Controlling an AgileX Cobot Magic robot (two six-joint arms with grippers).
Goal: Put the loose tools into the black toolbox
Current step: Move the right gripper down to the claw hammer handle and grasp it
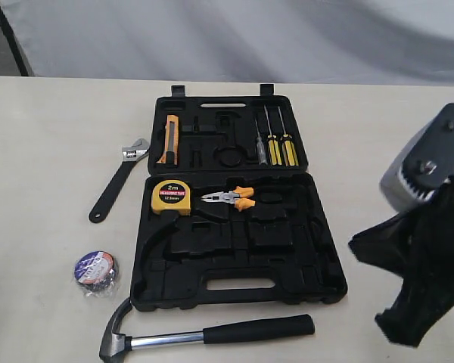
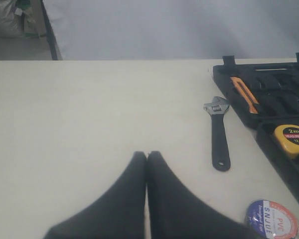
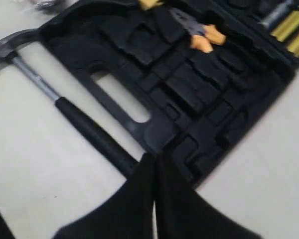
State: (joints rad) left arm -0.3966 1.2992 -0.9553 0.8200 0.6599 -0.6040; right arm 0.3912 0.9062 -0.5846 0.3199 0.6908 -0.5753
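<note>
- Three tools lie outside the toolbox (image 1: pixel 321 283): wrench (image 1: pixel 119 181), tape roll (image 1: pixel 95 269), hammer (image 1: pixel 212 333);
- I see left gripper (image 2: pixel 147 155) and right gripper (image 3: pixel 154 158) both pressed together, holding nothing

The exterior view looks down on the whole black toolbox (image 1: pixel 306 266), parts of which both lower wrist views share.

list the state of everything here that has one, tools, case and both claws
black toolbox, open, lying flat
claw hammer, loose on table, outside toolbox
adjustable wrench, loose on table
tape roll, wrapped, loose on table
tape measure, seated in toolbox
pliers, seated in toolbox
utility knife, seated in toolbox
screwdrivers, seated in toolbox
left claw, shut, empty
right claw, shut, empty
</note>
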